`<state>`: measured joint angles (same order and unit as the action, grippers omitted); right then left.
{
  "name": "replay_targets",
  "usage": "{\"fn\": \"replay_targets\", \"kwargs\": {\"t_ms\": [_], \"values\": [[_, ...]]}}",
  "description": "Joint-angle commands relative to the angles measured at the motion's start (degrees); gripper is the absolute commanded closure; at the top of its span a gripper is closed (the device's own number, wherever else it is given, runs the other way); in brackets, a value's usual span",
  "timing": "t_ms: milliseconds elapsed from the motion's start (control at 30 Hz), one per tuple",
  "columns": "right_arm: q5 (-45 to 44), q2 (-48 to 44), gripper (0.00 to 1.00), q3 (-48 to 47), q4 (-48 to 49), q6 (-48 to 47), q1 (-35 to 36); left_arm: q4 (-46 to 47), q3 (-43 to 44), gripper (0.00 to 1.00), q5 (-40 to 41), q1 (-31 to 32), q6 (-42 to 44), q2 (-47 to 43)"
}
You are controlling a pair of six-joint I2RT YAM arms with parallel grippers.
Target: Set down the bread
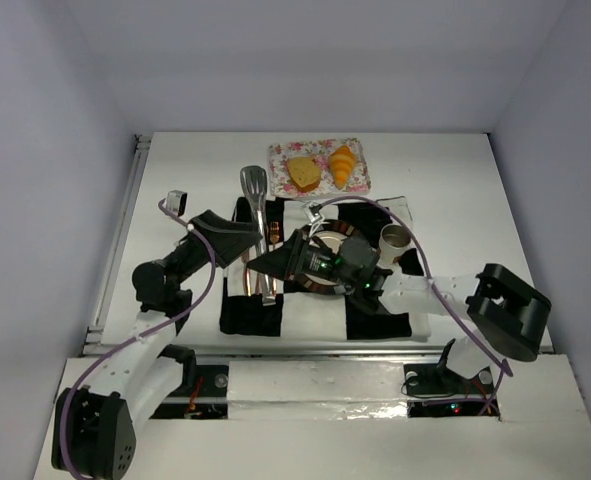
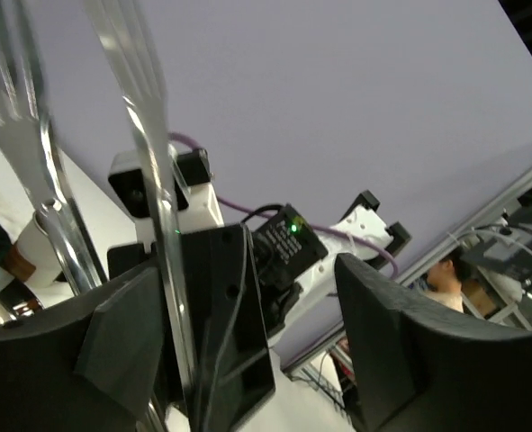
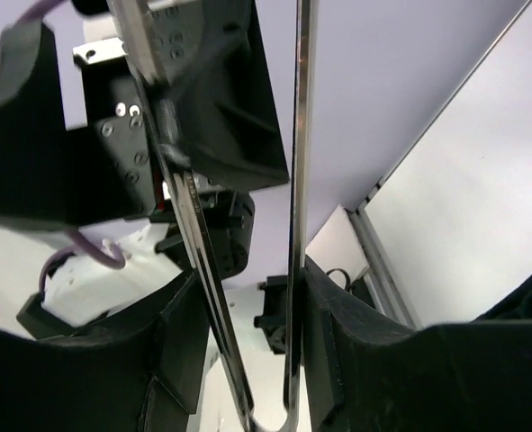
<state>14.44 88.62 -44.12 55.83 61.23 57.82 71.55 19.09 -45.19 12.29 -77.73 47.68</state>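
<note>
The bread slice (image 1: 304,173) and the orange croissant (image 1: 342,165) lie side by side on a floral tray (image 1: 280,155) at the back of the table. Metal tongs (image 1: 258,200) stand over the checked cloth, head pointing toward the tray. My right gripper (image 1: 277,264) is closing on the tongs (image 3: 297,180), with both tong arms between its fingers (image 3: 324,315). My left gripper (image 1: 251,243) is open in the left wrist view (image 2: 247,297), with one tong arm (image 2: 153,135) running along its left finger (image 2: 121,333).
A black-and-white checked cloth (image 1: 375,320) covers the table's middle. On it are a brown-rimmed plate (image 1: 340,238), a paper cup (image 1: 393,240) and copper cutlery (image 1: 246,285). The two grippers crowd together over the cutlery.
</note>
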Motion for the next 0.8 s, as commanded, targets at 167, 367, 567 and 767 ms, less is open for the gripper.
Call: {"fn": "replay_targets", "kwargs": {"t_ms": [167, 367, 567, 767], "values": [[-8.28, -8.02, 0.56, -0.09, -5.38, -3.49, -0.17, -5.94, 3.93, 0.19, -4.56, 0.27, 10.05, -6.27], [-8.55, -11.09, 0.57, 0.7, -7.3, -2.43, -2.53, -19.84, 7.36, 0.15, -4.64, 0.27, 19.02, -9.44], [-9.16, -15.84, 0.58, -4.55, -29.51, -8.13, -7.63, -49.65, 15.26, 0.16, 3.66, 0.27, 38.81, -13.57], [-7.49, -16.9, 0.58, -9.14, -53.88, -17.98, -13.77, -71.18, 22.3, 0.17, 16.96, 0.27, 52.76, -15.16]]}}
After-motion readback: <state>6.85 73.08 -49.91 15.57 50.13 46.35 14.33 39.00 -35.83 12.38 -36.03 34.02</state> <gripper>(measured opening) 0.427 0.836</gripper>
